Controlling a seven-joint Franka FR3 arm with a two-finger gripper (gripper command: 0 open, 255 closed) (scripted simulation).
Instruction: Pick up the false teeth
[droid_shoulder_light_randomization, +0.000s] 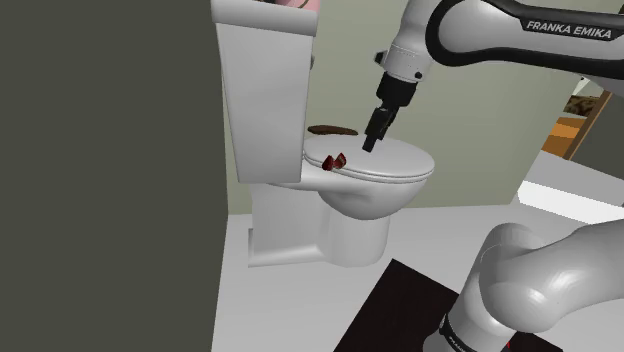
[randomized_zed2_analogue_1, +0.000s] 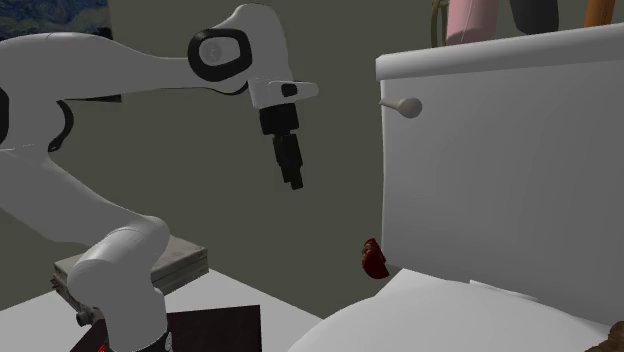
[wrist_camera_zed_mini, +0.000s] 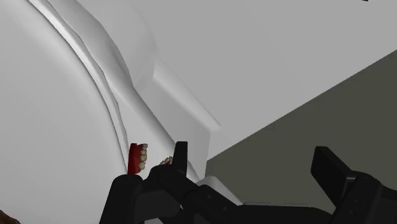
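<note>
Pincer (droid_shoulder_light_randomization: 372, 140) is open: in the wrist view both black fingers stand well apart, nothing between them. It hangs over the toilet lid (droid_shoulder_light_randomization: 395, 165), centre of the shoulder frame, angled down toward the lid's rear. You're aimed there because the false teeth (droid_shoulder_light_randomization: 335, 161) sit just left of it, on the lid's back edge close to the tank (droid_shoulder_light_randomization: 265, 90).

In the wrist view the teeth lie just outside one finger, not in the gap, so I'd say you need a sideways shift before descending.

Teeth: small, dark red gums, tan tooth rows, two curved arcs splayed apart (looks rigid, but narrow and rounded, so probably slippery). Lid is smooth, glossy white, slightly domed; expect sliding if nudged. The tank wall behind likely leaves little finger room.

A brown oblong thing (droid_shoulder_light_randomization: 333, 130) lies above the teeth in frame; can't tell what it is.
</note>
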